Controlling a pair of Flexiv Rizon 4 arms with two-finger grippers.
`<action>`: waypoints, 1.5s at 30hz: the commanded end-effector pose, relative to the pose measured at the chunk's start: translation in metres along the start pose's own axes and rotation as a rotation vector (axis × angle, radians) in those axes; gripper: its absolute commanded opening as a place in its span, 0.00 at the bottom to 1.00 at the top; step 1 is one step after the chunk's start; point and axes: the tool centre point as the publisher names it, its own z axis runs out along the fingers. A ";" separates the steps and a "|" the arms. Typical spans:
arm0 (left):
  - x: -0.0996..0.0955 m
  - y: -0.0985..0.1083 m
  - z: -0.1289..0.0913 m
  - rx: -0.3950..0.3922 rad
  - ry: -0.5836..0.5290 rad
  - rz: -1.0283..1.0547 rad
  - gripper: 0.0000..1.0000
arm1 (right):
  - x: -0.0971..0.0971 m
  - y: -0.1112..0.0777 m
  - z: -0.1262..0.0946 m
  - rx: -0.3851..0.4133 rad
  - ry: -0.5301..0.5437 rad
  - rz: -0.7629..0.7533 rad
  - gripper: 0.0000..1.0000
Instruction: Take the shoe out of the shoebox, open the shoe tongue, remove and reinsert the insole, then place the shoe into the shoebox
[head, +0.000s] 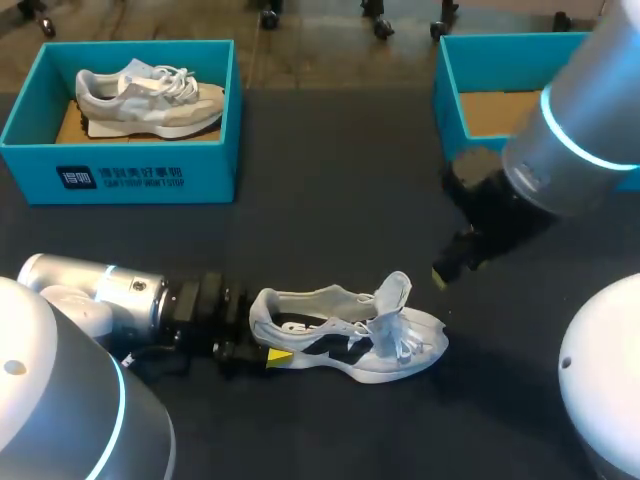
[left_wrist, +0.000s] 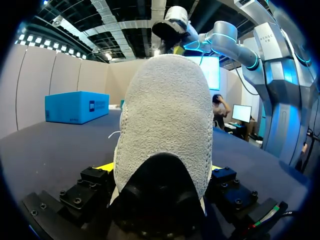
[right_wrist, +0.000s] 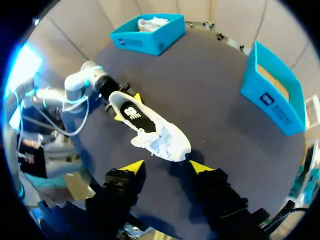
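Left gripper (head: 262, 342) is clamped on the heel of the white shoe (head: 350, 335), near side; right gripper (right_wrist: 166, 166) hangs above its toe, half open, empty.

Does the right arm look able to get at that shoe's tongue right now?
Probably yes: the right gripper hangs open above the shoe, with nothing between it and the raised tongue.

shoe (head: 350, 335) heel blocked by my left gripper (head: 265, 340), toe side free below my right gripper (right_wrist: 166, 166), full box (head: 150, 160) and empty box (head: 446, 96) well apart
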 end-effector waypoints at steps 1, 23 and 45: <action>0.000 0.000 0.000 0.001 -0.002 0.000 0.00 | 0.011 0.018 -0.001 0.137 -0.088 -0.133 0.00; 0.000 0.000 0.000 0.001 -0.002 0.000 0.00 | 0.046 0.052 0.008 0.237 0.080 -0.628 0.00; 0.000 0.000 0.000 0.001 -0.002 0.000 0.00 | 0.089 0.077 0.071 0.276 0.030 -0.790 0.00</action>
